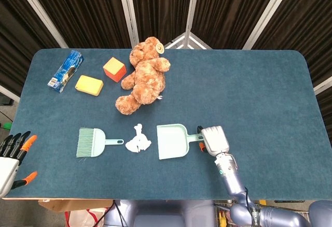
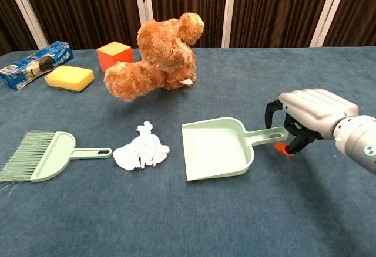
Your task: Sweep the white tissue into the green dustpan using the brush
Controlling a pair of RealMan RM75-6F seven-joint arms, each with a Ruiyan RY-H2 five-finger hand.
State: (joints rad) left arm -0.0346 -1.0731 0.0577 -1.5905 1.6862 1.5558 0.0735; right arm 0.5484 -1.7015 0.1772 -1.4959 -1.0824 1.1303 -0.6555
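The crumpled white tissue (image 1: 138,143) (image 2: 141,151) lies on the blue table between the green brush (image 1: 92,142) (image 2: 46,155) on its left and the green dustpan (image 1: 173,141) (image 2: 218,147) on its right. My right hand (image 1: 214,139) (image 2: 307,114) hovers over the end of the dustpan's handle, fingers curled down around it but apart, holding nothing. My left hand (image 1: 12,153) is at the table's near left edge, fingers spread, far from the brush; the chest view does not show it.
A brown teddy bear (image 1: 143,75) (image 2: 157,55) lies behind the tissue. Further left at the back are an orange cube (image 1: 114,69) (image 2: 114,55), a yellow sponge (image 1: 88,85) (image 2: 69,77) and a blue packet (image 1: 66,70) (image 2: 35,63).
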